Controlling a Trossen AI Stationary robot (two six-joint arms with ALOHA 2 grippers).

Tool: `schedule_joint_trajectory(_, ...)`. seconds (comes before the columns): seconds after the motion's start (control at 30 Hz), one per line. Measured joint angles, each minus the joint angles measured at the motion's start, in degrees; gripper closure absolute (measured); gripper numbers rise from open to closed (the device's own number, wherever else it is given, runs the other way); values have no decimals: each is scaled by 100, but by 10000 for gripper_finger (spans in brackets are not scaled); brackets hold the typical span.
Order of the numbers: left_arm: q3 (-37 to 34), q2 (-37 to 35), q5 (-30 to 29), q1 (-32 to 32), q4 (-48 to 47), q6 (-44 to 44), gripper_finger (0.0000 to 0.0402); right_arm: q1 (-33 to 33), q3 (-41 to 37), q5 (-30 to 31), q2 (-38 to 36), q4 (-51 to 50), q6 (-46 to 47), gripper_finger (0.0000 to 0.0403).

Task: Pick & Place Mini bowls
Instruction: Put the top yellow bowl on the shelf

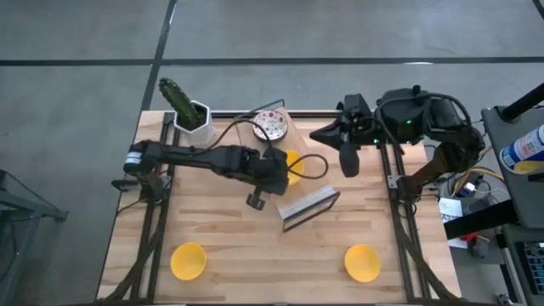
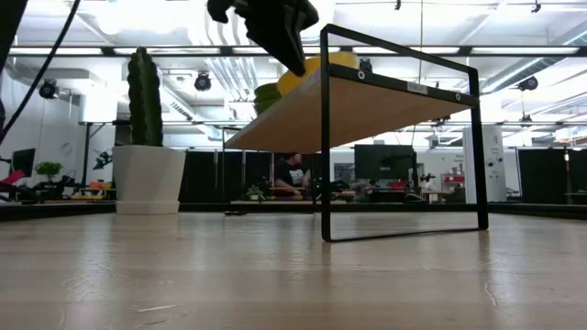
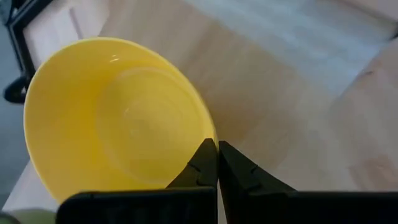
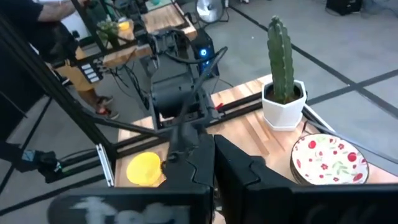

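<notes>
Placing step, by the look of it. Left claw [image 3: 217, 163] pinched shut on the rim of a yellow mini bowl [image 3: 118, 118], held above the small shelf [image 2: 367, 96] at mid-table [image 1: 221, 242]. Next: lower, level, then release onto the shelf board. Right claw [image 4: 214, 163] held high over the back of the table, just right of the middle, fingers together, empty. Two more yellow bowls [image 1: 189, 260] near the front edge.

Robotics lab, black curtains [image 2: 541, 174], monitors [image 2: 385, 163], ceiling striplights [image 2: 165, 50]

overhead, table-level, two wrist views (close)
</notes>
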Motion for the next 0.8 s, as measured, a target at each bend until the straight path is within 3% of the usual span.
schedule_joint_trajectory(0.3, 2, 89, 11, -168, -18, -99, 389, 0, -124, -10, 55, -32, -33, 394)
schedule_joint_trajectory(0.8, 4, -43, 284, -155, 223, -877, 306, 37, -170, -14, 40, 5, 65, 394)
